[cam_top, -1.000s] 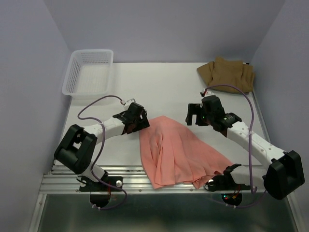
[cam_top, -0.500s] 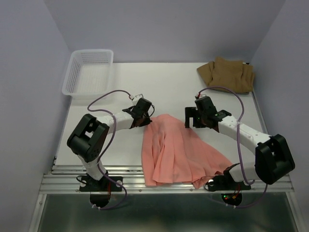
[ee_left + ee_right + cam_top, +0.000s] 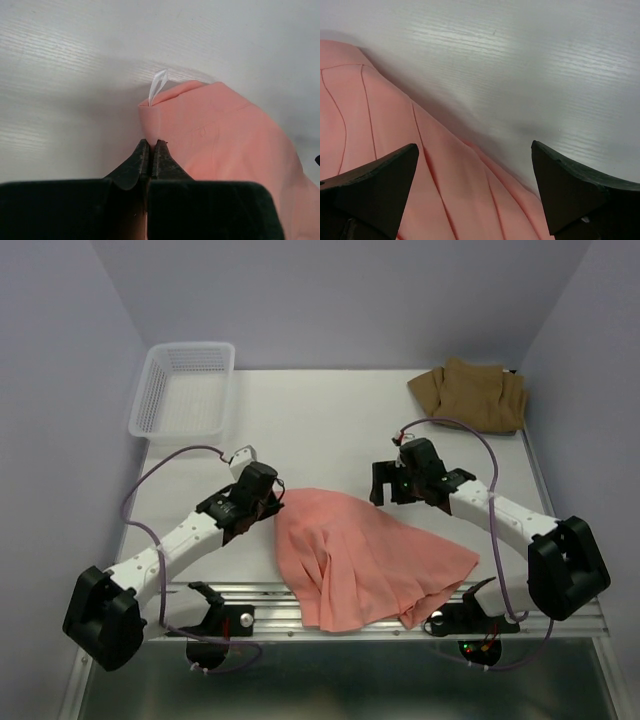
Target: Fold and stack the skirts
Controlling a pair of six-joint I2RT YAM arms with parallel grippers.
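My left pincer (image 3: 151,146) grips just a corner of the pink skirt (image 3: 225,145); pulling may slip it. Right pincer (image 3: 475,146) gapes apart.

Table (image 3: 320,430) bears basket (image 3: 190,345), pink skirt (image 3: 365,560), tan skirt (image 3: 470,392)

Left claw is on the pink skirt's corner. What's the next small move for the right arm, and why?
Probably lower the right claw and close it on the edge of the salmon-pink skirt. It hangs open and empty, straddling that edge over the table, while the left claw is shut on the corner by the white tag. A fold likely needs both sides held.
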